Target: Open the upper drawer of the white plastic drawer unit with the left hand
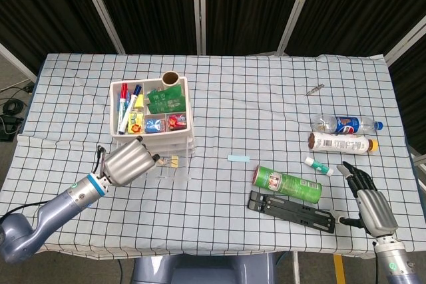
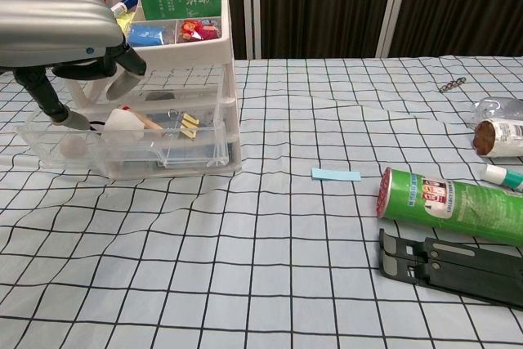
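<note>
The left hand hovers at the front of the white plastic drawer unit, its fingers curled downward behind the front edge of a clear drawer that stands pulled out toward the robot; whether the fingertips actually hook the drawer's lip or only rest against it cannot be told from either view. The unit sits on the left part of the checked worktop, its open top tray holding markers, green packets and small coloured items. The pulled-out drawer holds binder clips and a few small pieces, so it should be light, and its thin clear plastic will likely flex and feel slippery. The sound place to take hold is probably the moulded lip at the middle of the front, pulling straight and level so the drawer does not jam or drag the light unit across the cloth. Which level of the unit this drawer belongs to is hard to judge. Further out lie a pale blue slip, a green can on its side, a black folding stand, a white tube, two bottles and a small metal piece. The right hand hovers near the right front edge, fingers loosely spread, holding nothing.
</note>
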Controlling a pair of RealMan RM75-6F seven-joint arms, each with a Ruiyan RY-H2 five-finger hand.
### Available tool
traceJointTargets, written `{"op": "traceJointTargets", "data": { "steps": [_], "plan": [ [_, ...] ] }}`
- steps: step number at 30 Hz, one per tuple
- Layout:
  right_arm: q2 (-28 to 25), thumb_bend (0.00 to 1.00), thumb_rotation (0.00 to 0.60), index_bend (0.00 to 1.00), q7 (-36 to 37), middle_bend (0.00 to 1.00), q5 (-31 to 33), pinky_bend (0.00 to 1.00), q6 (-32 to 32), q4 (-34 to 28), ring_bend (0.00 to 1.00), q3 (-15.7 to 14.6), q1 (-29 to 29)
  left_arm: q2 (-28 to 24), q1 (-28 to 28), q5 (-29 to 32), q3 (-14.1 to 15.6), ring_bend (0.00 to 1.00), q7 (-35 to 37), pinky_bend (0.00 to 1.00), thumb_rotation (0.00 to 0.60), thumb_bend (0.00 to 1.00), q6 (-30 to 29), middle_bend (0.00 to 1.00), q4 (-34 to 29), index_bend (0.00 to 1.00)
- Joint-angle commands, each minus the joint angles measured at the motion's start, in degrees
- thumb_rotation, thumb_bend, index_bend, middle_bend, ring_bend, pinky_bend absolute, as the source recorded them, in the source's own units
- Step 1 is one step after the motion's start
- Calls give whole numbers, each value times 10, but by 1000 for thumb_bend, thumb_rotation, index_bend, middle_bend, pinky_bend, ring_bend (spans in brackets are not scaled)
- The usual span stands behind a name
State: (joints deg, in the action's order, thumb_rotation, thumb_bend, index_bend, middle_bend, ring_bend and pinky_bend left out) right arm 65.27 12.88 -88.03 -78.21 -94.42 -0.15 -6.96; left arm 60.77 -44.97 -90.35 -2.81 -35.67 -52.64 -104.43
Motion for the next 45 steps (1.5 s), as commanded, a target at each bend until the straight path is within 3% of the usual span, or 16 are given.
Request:
{"op": "traceJointTargets", "data": {
  "steps": [1,8,23,35,45],
  "plan": [
    [0,111,600,17,0,0,-1,0,0,0,0,0,0,-1,-2,8,-1,769,-11,640,600,0,7,886,0,581],
    [1,111,600,17,-1,0,1,0,0,0,0,0,0,18,-5,23,-6,769,-22,640,600,0,12,886,11,580],
    [2,111,600,20,4,0,-2,0,-4,4,0,1,0,23,-15,83,-9,769,-76,640,600,0,40,886,-2,483],
    [0,111,600,24,12,0,-1,0,-7,5,0,3,1,40,-28,121,-6,769,-114,640,600,2,48,886,-8,486],
    [0,111,600,24,15,0,-3,0,-10,5,0,3,2,44,-30,135,0,769,-126,640,600,183,40,886,-10,580]
  ]
}}
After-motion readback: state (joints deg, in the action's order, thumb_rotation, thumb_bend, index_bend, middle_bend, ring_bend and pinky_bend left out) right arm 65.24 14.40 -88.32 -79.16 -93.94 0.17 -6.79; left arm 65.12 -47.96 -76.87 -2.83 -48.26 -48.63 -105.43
